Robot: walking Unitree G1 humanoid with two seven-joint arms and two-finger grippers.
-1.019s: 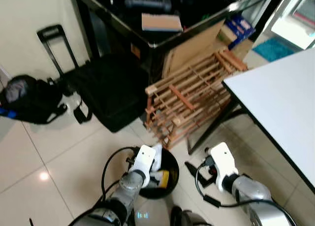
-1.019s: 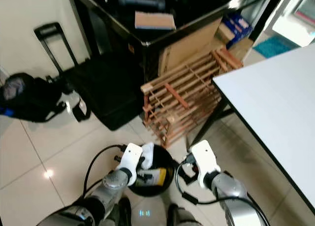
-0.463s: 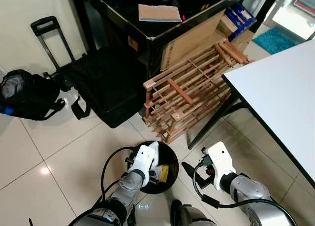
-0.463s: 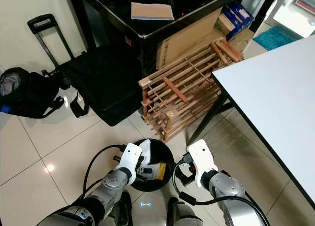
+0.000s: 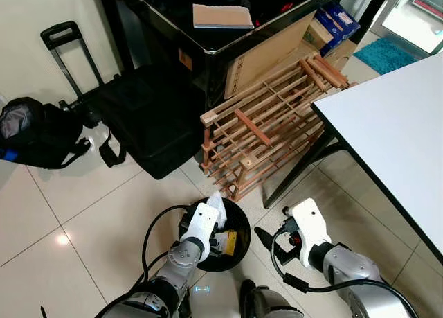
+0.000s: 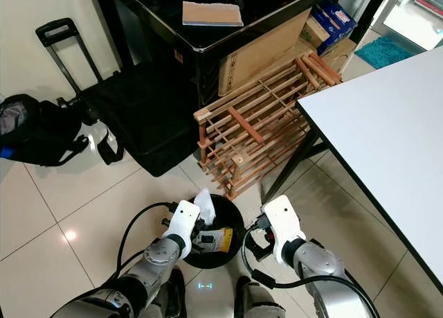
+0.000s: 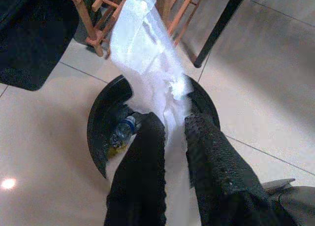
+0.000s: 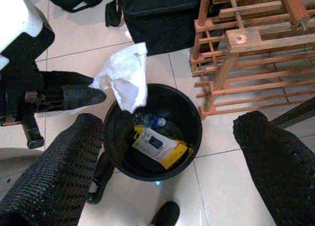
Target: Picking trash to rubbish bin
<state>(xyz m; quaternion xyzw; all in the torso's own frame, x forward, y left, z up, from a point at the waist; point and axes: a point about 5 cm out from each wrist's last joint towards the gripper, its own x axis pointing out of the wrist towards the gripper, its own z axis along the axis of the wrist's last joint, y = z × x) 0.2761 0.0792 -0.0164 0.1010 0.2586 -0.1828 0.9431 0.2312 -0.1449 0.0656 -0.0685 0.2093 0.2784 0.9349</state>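
One white tissue [image 7: 147,58] is pinched in the left claw [image 7: 170,132], held low in the frame right over the black bin [image 8: 189,137] so it should drop inside onto the bottle [image 8: 150,120] and yellow packet [image 8: 160,147]. Right claw [image 8: 167,162] hovers spread apart beside the bin.

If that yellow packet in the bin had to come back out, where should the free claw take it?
Grip the yellow packet by its raised edge, coming straight down through the mouth of the black bin. It lies tilted on the bottom beside a plastic bottle, so the walls block any sideways approach. The right claw hangs open above; the left claw holds the white tissue.
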